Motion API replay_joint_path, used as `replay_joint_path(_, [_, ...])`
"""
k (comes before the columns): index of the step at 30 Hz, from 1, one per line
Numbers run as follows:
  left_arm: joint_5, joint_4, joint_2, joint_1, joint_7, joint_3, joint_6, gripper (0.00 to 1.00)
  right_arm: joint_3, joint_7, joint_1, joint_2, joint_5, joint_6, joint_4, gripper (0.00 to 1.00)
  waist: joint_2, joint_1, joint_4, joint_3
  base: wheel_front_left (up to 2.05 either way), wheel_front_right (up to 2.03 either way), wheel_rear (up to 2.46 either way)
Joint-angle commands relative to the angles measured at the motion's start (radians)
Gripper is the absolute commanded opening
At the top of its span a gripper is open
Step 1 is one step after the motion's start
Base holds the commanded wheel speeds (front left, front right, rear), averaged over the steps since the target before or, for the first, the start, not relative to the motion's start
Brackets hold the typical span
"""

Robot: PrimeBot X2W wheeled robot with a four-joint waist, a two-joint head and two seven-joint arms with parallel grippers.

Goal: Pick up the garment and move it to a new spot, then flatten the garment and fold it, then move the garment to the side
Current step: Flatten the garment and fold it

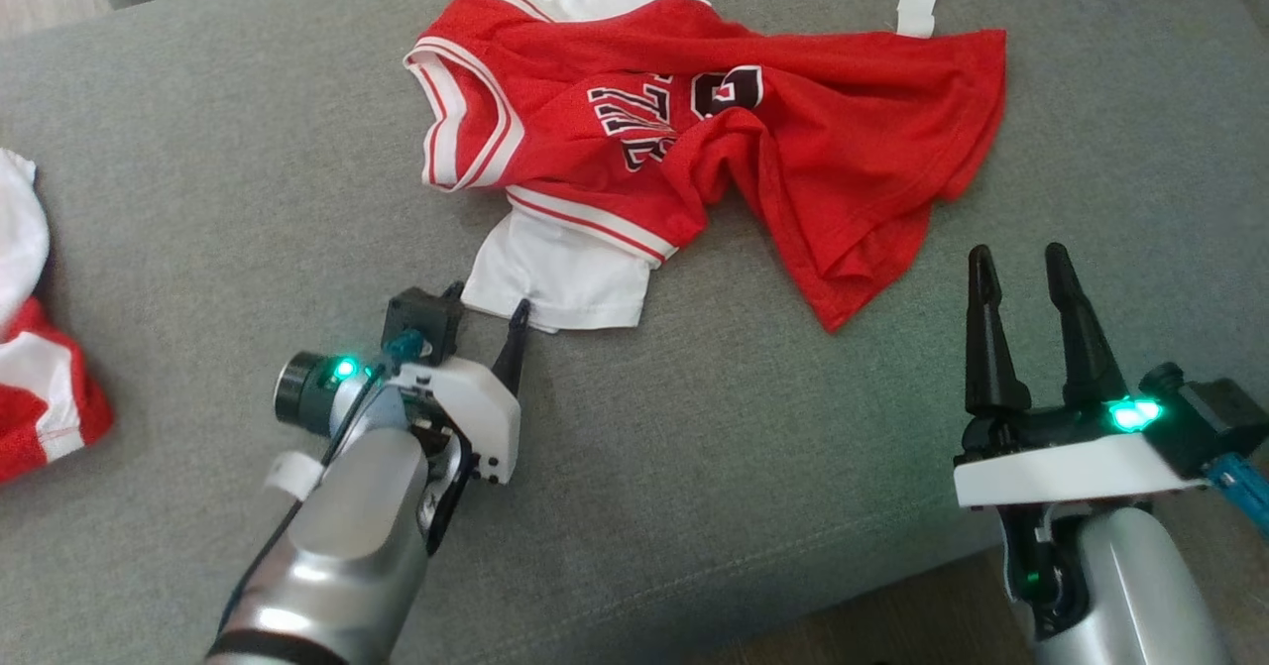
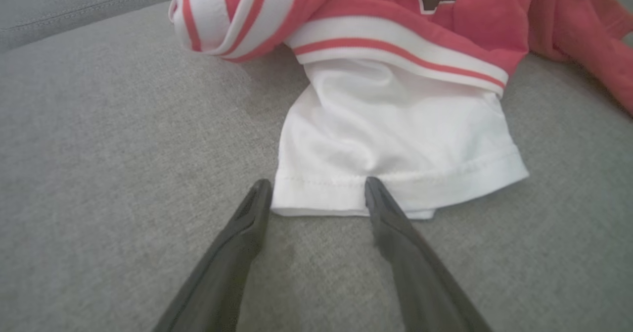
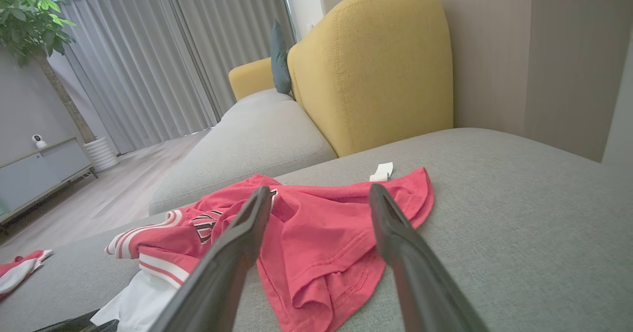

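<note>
Head view: jersey crumpled on couch; left gripper spread at white sleeve hem; right gripper spread, apart from cloth.
Left wrist view: tips at the hem, nothing pinched.
Right wrist view: aimed over red cloth.
Likely first pick-up; next, close on hem, lift.

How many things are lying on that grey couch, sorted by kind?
Red-and-white garments: 2, the crumpled jersey and the bundle at the left edge
Small white tab: 1
Total: 3
</note>
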Motion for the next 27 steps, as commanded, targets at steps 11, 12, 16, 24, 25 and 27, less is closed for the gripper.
replay_joint_path(11, [-0.041, 0.095, 0.007, -0.079, 0.007, -0.007, 0.005, 1.0, 0.023, -0.017, -0.029, -0.003, -0.006, 0.007, -0.037, 1.0, 0.0, 0.0, -0.007, 0.008, 0.0, 0.0, 0.0])
replay_joint_path(12, [-0.043, 0.103, 0.007, -0.083, 0.007, -0.01, 0.008, 1.0, 0.023, -0.017, -0.029, -0.003, -0.006, 0.007, -0.037, 1.0, 0.0, 0.0, -0.007, 0.008, 0.0, 0.0, 0.0])
replay_joint_path(16, [-0.065, 0.121, 0.007, -0.089, 0.009, -0.027, 0.0, 0.75, 0.022, -0.018, -0.029, -0.003, -0.011, 0.007, -0.035, 1.0, 0.0, 0.0, -0.005, 0.007, 0.0, 0.0, 0.0])
replay_joint_path(24, [-0.139, 0.056, 0.007, -0.075, -0.028, -0.027, 0.026, 0.0, 0.01, 0.028, -0.015, -0.003, -0.035, 0.007, 0.028, 1.0, 0.0, 0.0, 0.034, -0.021, 0.0, 0.0, 0.0])
replay_joint_path(25, [-0.146, 0.035, 0.007, -0.072, -0.032, -0.017, 0.037, 0.0, 0.006, 0.043, -0.013, -0.003, -0.043, 0.007, 0.043, 1.0, 0.0, 0.0, 0.042, -0.025, 0.0, 0.0, 0.0])
replay_joint_path(27, [-0.151, -0.026, 0.007, -0.062, -0.035, 0.005, 0.057, 0.0, -0.002, 0.073, -0.008, -0.003, -0.052, 0.007, 0.076, 1.0, 0.0, 0.0, 0.062, -0.034, 0.0, 0.0, 0.0])
